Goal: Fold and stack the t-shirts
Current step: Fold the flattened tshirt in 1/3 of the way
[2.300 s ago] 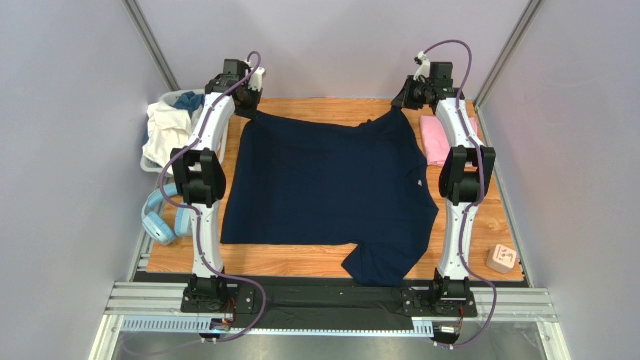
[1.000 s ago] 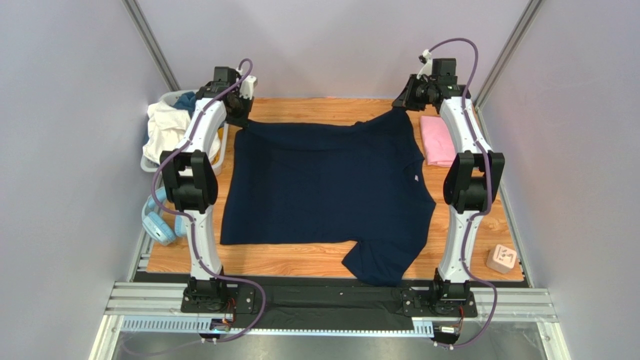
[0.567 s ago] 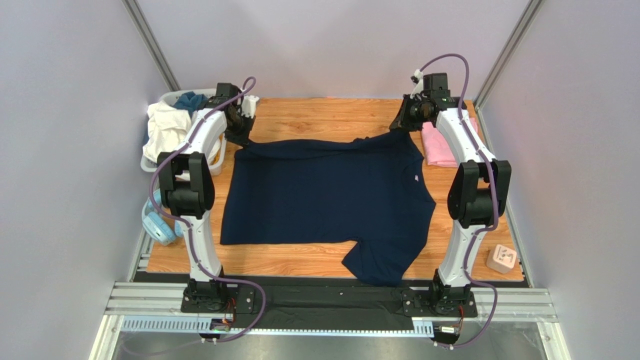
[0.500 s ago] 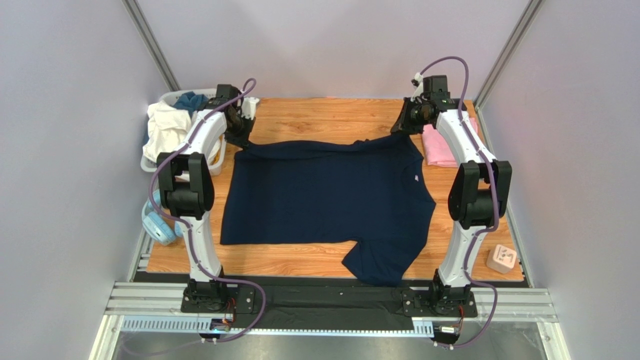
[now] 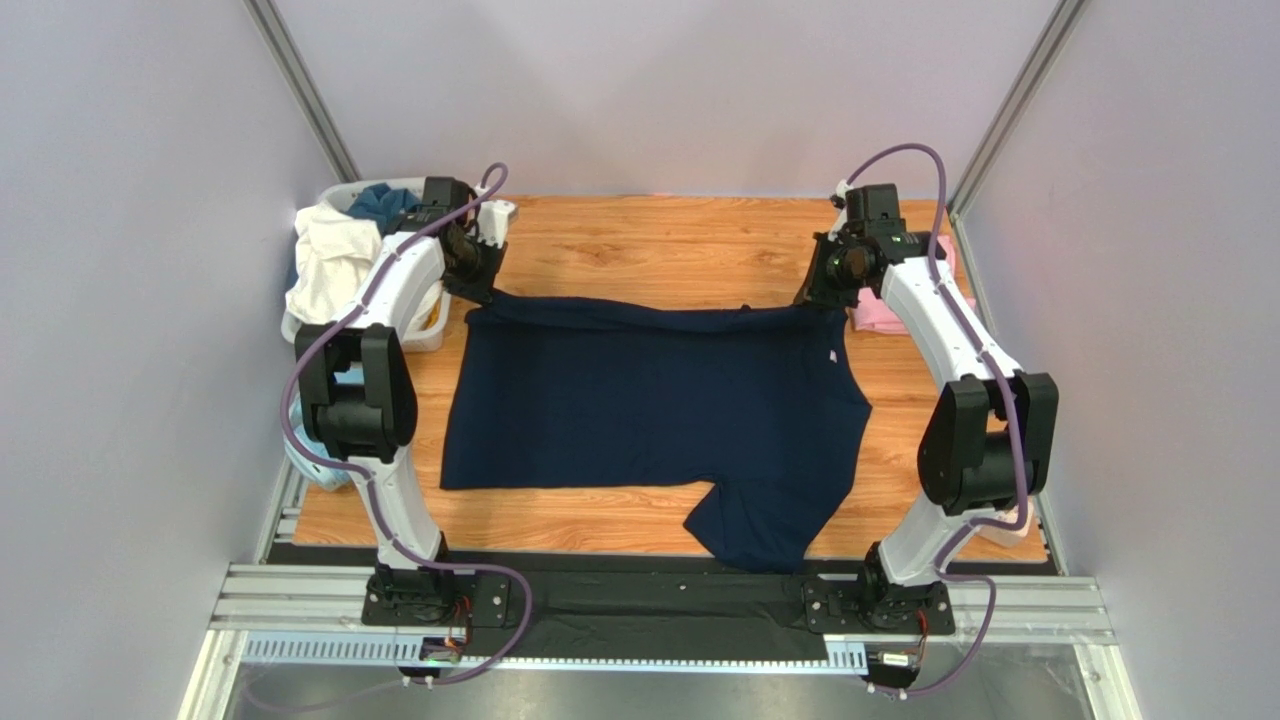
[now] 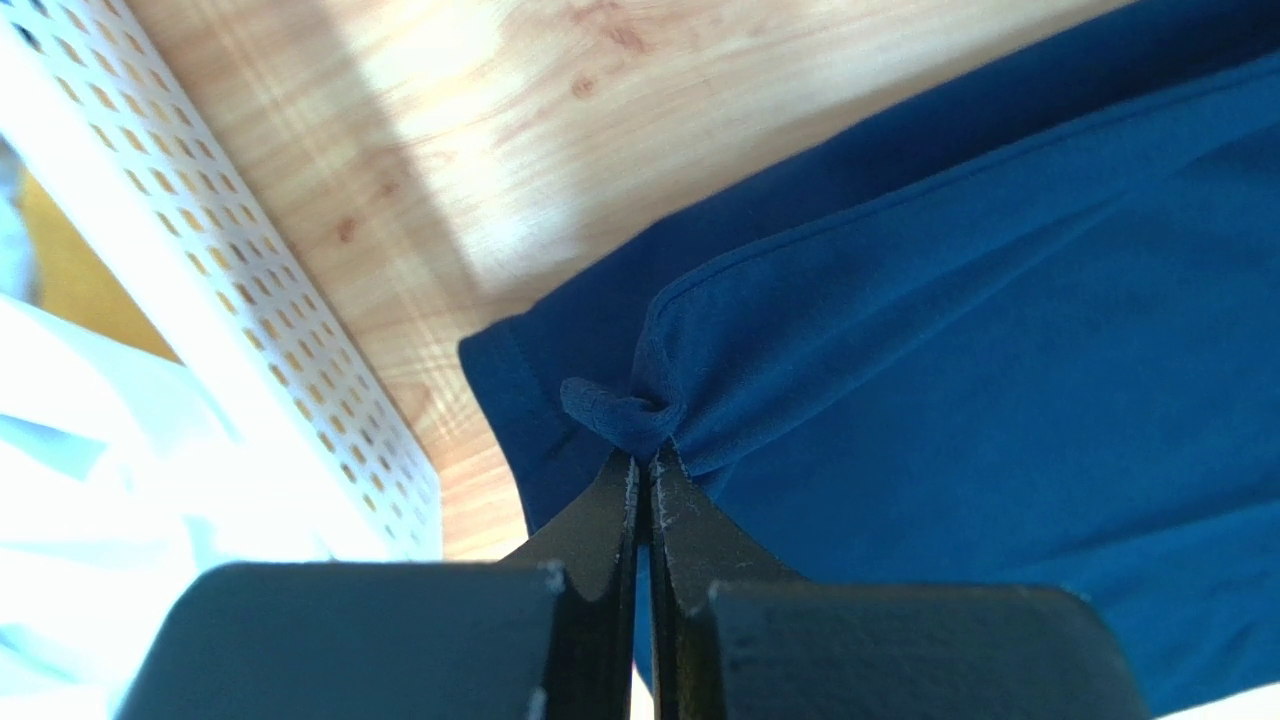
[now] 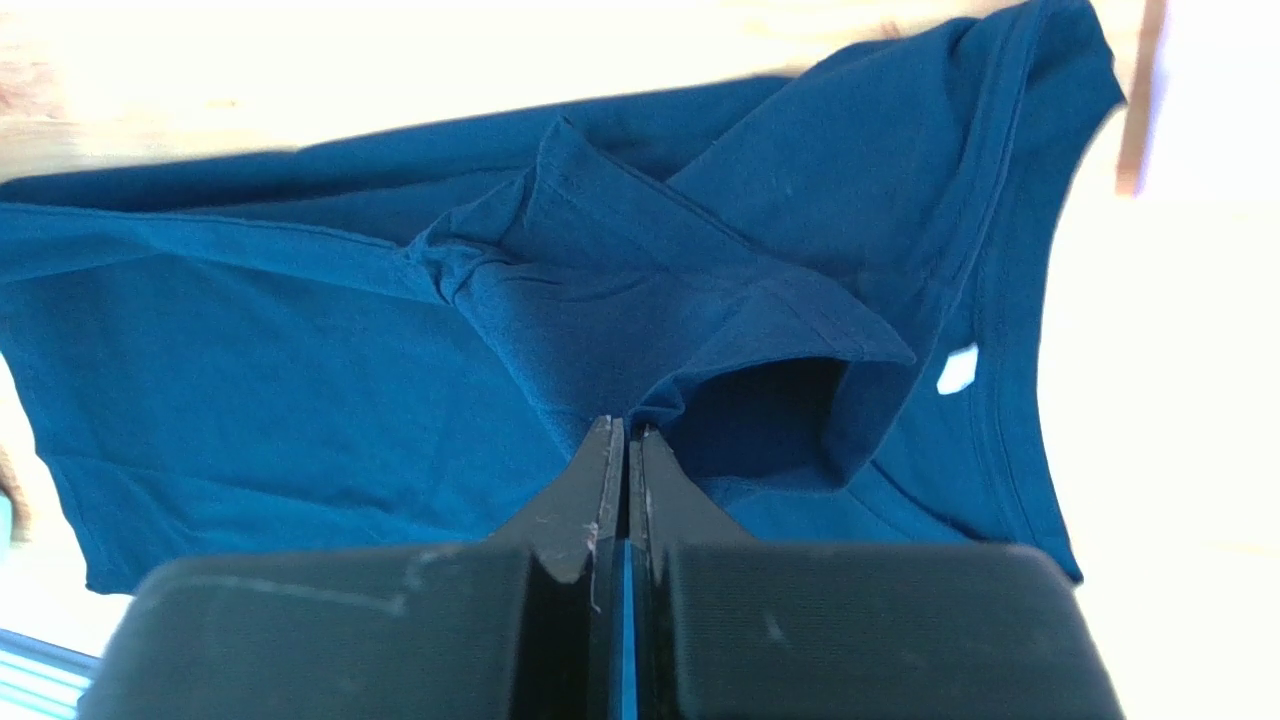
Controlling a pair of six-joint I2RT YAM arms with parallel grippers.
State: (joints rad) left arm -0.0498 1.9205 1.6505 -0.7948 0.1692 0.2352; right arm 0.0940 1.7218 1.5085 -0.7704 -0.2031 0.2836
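Observation:
The dark navy t-shirt (image 5: pixel 646 405) lies spread on the wooden table, one sleeve hanging over the near edge. Its far edge is lifted and carried toward the near side. My left gripper (image 5: pixel 478 288) is shut on the shirt's far left corner, seen in the left wrist view (image 6: pixel 643 450) as a bunched hem. My right gripper (image 5: pixel 819 294) is shut on the far right part near the collar, shown in the right wrist view (image 7: pixel 627 432). The pink t-shirt (image 5: pixel 876 311) lies folded at the far right, mostly hidden behind my right arm.
A white perforated basket (image 5: pixel 338 263) with white and blue cloth stands at the far left, its wall (image 6: pixel 226 285) close to my left gripper. Light-blue headphones (image 5: pixel 308 458) lie at the left edge. A small tan block (image 5: pixel 1004 518) sits at the near right.
Both grippers have pulled the shirt's far edge toward the near side, folding it over. More bare wood shows at the back of the table.

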